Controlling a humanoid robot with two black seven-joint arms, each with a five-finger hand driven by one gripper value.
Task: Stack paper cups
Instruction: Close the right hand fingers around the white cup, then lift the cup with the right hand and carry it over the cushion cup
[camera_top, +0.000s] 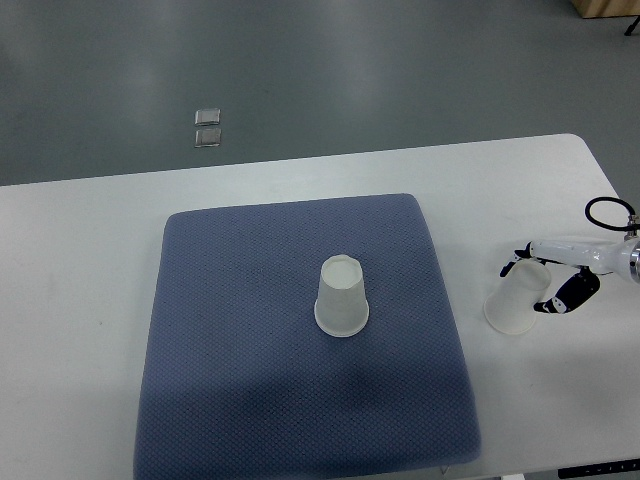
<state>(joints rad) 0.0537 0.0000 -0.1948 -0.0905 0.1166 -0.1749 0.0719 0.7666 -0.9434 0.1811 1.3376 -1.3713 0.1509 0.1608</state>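
No text, label, brand, number or sign can be read anywhere in the top view. The two paper cups, one (342, 298) on the blue mat (250, 330) and one (516, 299) on the white table (90, 260), show plain white surfaces without print. The two small square plates (208, 127) set in the grey floor beyond the table are too small to show any marking.

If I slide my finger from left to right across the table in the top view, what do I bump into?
Blue mat → upside-down paper cup on the mat → second paper cup on the bare table → right robot hand gripping that cup.
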